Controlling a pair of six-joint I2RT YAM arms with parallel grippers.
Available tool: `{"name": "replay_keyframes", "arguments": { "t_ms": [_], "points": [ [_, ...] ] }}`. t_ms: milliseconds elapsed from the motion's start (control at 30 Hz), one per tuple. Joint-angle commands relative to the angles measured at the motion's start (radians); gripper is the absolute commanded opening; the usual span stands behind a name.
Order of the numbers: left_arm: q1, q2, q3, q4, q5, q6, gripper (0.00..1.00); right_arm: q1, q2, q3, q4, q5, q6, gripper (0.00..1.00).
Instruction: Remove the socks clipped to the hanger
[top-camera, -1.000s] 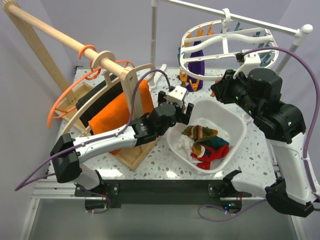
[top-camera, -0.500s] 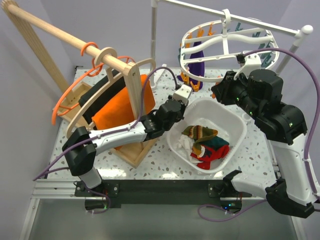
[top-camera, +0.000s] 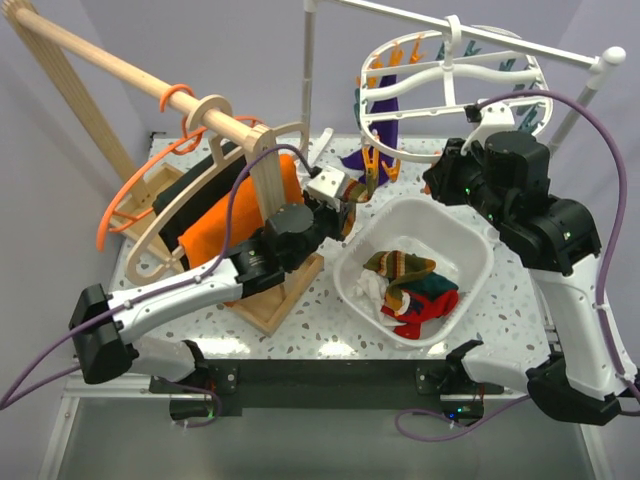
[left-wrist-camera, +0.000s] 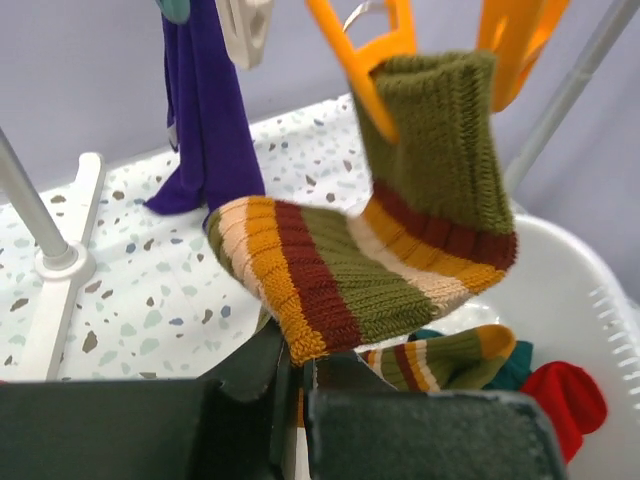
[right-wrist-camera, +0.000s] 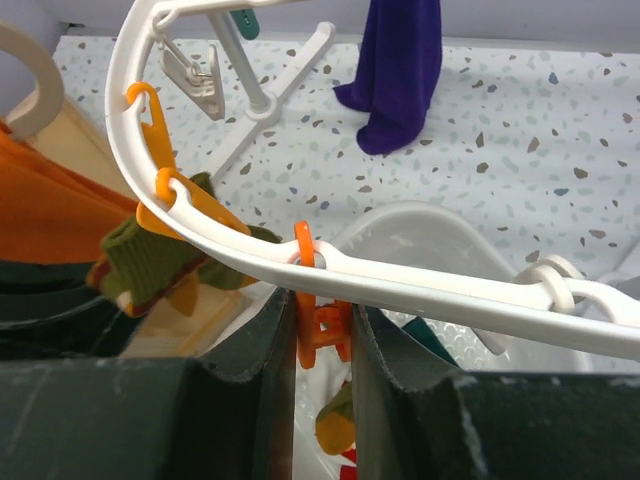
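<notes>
Ribbed knit sock (left-wrist-camera: 400, 250) — glossy plastic hanger (right-wrist-camera: 400, 275) and orange clip (right-wrist-camera: 320, 330) — matt speckled table (left-wrist-camera: 150, 270)

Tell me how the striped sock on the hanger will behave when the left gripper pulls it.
Likely floppy: the striped sock bends and sags below its orange clip. Probably stretchy, its ribbed knit giving before the clip lets go. Likely light, so the left gripper, pinching the toe end, may swing the hanger rather than strain.

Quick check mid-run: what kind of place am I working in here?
Most likely a lab bench staged as a laundry corner: a clip hanger on a white stand, a white basin holding loose socks, and a wooden rail hung with an orange cloth, all on one speckled tabletop.
</notes>
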Motion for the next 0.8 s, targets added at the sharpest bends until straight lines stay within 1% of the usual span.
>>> {"name": "replay_keyframes", "arguments": {
  "t_ms": [0, 67, 233, 267, 333, 433, 467, 533, 567, 600, 667, 700, 767],
  "points": [
    [-0.014, -0.094, -0.015, 0.059, 0.049, -0.047, 0.00, -0.035, 0.025, 0.036, -0.022, 0.062, -0.011, 0.22],
    [-0.042, -0.108, -0.020, 0.062, 0.063, -0.043, 0.00, -0.058, 0.035, 0.042, -0.035, 0.082, -0.015, 0.27],
    [-0.109, -0.129, -0.035, 0.080, 0.101, -0.021, 0.00, -0.124, 0.058, 0.071, -0.075, 0.105, -0.031, 0.33],
    [-0.117, -0.135, -0.044, 0.083, 0.101, -0.018, 0.00, -0.144, 0.062, 0.071, -0.082, 0.106, -0.040, 0.36],
    [-0.140, -0.158, -0.057, 0.097, 0.103, -0.012, 0.00, -0.156, 0.060, 0.067, -0.088, 0.103, -0.049, 0.38],
    [-0.157, -0.189, -0.068, 0.108, 0.118, -0.017, 0.00, -0.161, 0.049, 0.045, -0.099, 0.082, -0.051, 0.45],
    [-0.162, -0.195, -0.066, 0.108, 0.126, -0.020, 0.00, -0.162, 0.046, 0.042, -0.107, 0.071, -0.049, 0.49],
    [-0.171, -0.212, -0.066, 0.114, 0.156, -0.029, 0.00, -0.162, 0.026, 0.022, -0.111, 0.036, -0.043, 0.54],
    [-0.172, -0.213, -0.066, 0.119, 0.164, -0.032, 0.00, -0.161, 0.020, 0.018, -0.125, 0.025, -0.040, 0.64],
    [-0.175, -0.215, -0.066, 0.122, 0.184, -0.035, 0.00, -0.161, 0.008, 0.017, -0.134, 0.019, -0.035, 0.66],
    [-0.179, -0.214, -0.068, 0.134, 0.205, -0.049, 0.00, -0.162, -0.006, 0.022, -0.160, -0.010, -0.023, 0.76],
    [-0.179, -0.212, -0.068, 0.137, 0.224, -0.053, 0.00, -0.161, -0.015, 0.031, -0.167, -0.027, -0.022, 0.77],
    [-0.185, -0.203, -0.066, 0.154, 0.248, -0.061, 0.00, -0.161, -0.041, 0.050, -0.193, -0.075, -0.008, 0.83]
  ]
}}
